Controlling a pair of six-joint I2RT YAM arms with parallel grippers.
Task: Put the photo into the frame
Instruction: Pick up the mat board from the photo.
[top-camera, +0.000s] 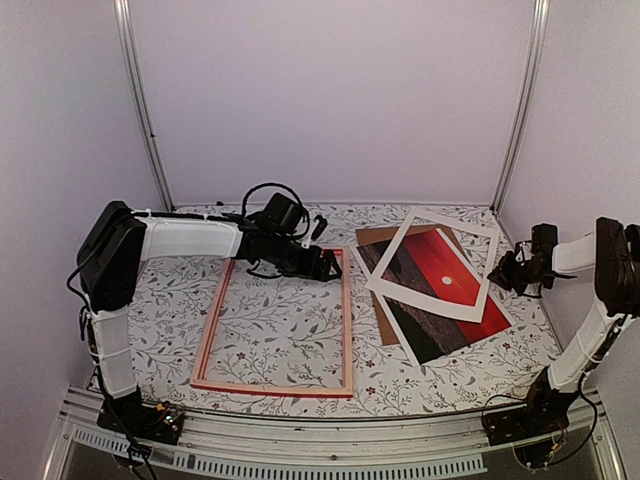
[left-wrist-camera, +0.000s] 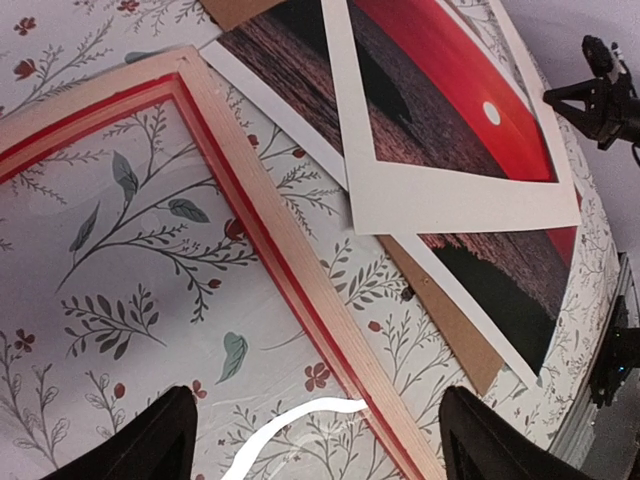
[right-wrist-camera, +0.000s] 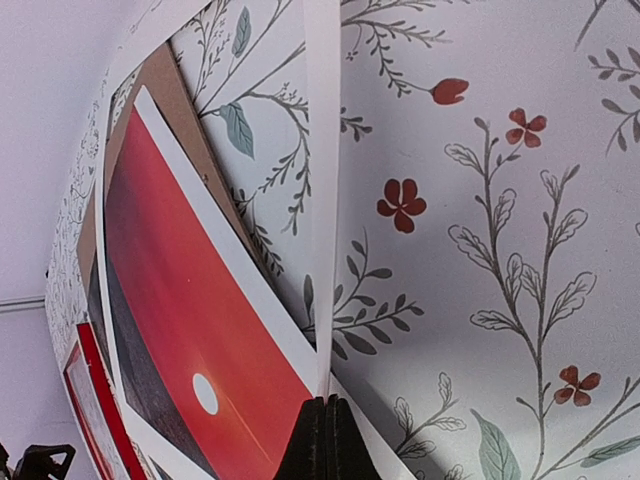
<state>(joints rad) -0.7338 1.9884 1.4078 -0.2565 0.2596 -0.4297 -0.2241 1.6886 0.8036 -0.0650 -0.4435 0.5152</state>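
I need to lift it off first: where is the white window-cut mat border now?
In the top view the white window-cut mat border lies tilted on the red-and-brown photo, right of the red frame.

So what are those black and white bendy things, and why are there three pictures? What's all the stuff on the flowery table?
Those are two robot arms, each ending in a two-finger gripper. One picture comes from a camera high above. The other two come from small cameras on the arms' wrists, so you see their own fingers.

On the flowery tablecloth lies a thin red and pale wood picture frame, with nothing in it. Beside it is a pile: a brown cardboard backing board, a red and dark brown photo with a white dot, and a white paper border with a window cut out on top.

The left gripper is open above the frame's corner, holding nothing. The right gripper is pinched shut on the white border's edge.
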